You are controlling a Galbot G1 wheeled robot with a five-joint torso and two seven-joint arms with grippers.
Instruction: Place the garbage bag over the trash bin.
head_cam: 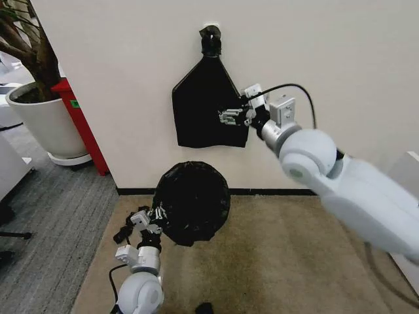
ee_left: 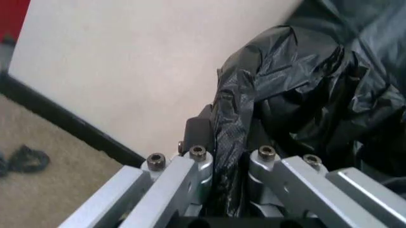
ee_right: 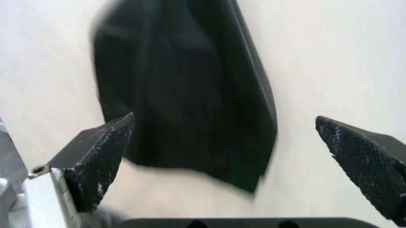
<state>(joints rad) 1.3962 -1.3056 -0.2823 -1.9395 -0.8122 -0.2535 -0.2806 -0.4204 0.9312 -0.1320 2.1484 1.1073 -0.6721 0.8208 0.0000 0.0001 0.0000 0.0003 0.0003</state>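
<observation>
Already, the wall [head_cam: 327,52] took up most of the head view, with the beige carpet [head_cam: 275,261] spreading below it. On the floor against the baseboard stood a rounded black mass, the garbage bag [head_cam: 192,201], loose and crinkled, apparently draped over the trash bin, though none of the bin's white plastic could be seen. Above it on the wall hung a flat black bag [head_cam: 208,111], tapering to a knot at a hook.

The left gripper [head_cam: 156,218] sat low at the garbage bag's left edge, touching it; in the left wrist view a gathered fold of the black plastic [ee_left: 231,142] ran between its fingers [ee_left: 190,171], which were pinched on it. The right gripper [head_cam: 230,116] was raised well above, in front of the hanging bag, its pads [ee_right: 101,156] spread wide with nothing between them.

So the garbage bag lay below and to the left of the right gripper and to the right of the left one; the left arm was plainly nearer. Whether the bag's mouth reached fully down around the bin could not be judged.
</observation>
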